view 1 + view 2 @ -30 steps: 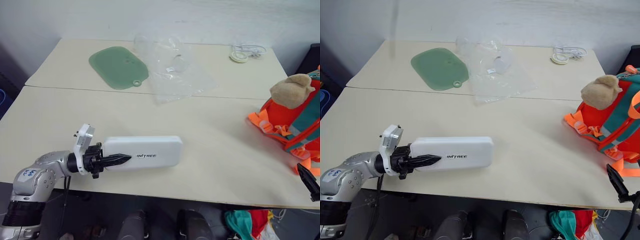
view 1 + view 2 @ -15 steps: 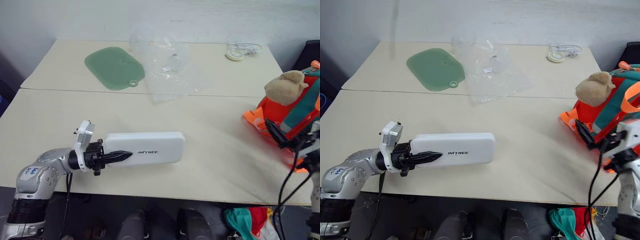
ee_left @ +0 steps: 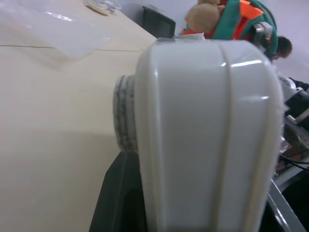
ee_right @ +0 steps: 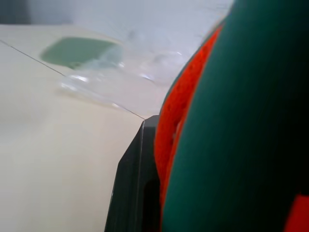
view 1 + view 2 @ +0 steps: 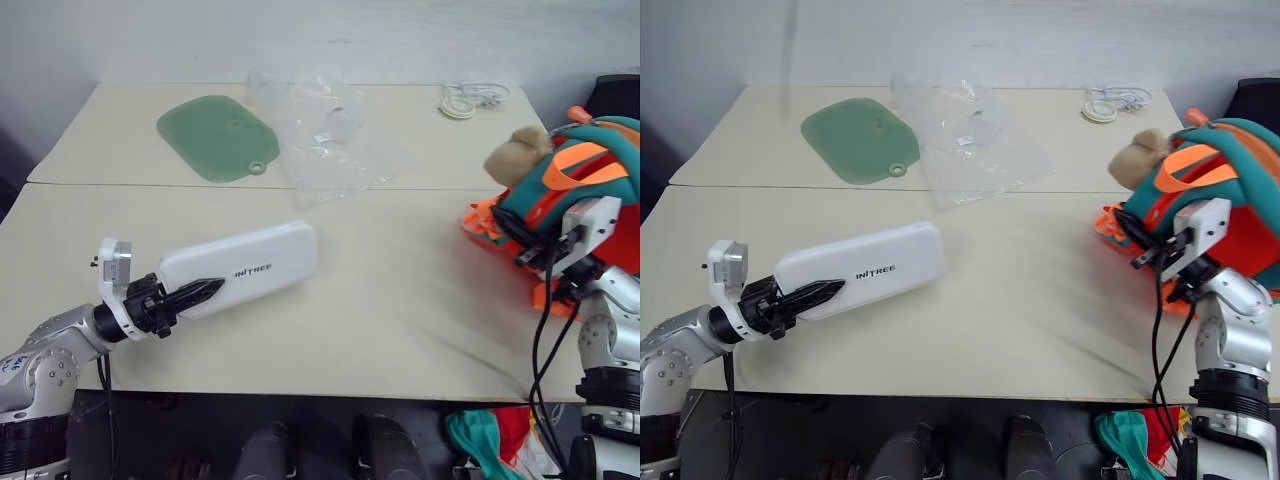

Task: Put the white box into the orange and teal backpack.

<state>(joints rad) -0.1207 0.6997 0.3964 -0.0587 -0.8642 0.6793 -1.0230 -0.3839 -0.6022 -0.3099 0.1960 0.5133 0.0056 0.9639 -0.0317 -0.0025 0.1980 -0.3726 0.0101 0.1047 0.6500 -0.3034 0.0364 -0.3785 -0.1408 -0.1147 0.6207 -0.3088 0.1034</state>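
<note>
White box (image 5: pixel 240 268) held endwise by left gripper (image 5: pixel 205 289), long axis aimed toward backpack (image 5: pixel 1225 200), itself clamped by right gripper (image 5: pixel 1137 232) across the tabletop (image 5: pixel 400 310)

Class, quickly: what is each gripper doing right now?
Left gripper: shut on the box.
Right gripper: shut on the backpack.

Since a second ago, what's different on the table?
The right gripper came up from the table edge to the backpack and closed its jaws on the fabric. The box, held by the left gripper, swung so its far end points further back. The green mat and plastic bag stayed put.
</note>
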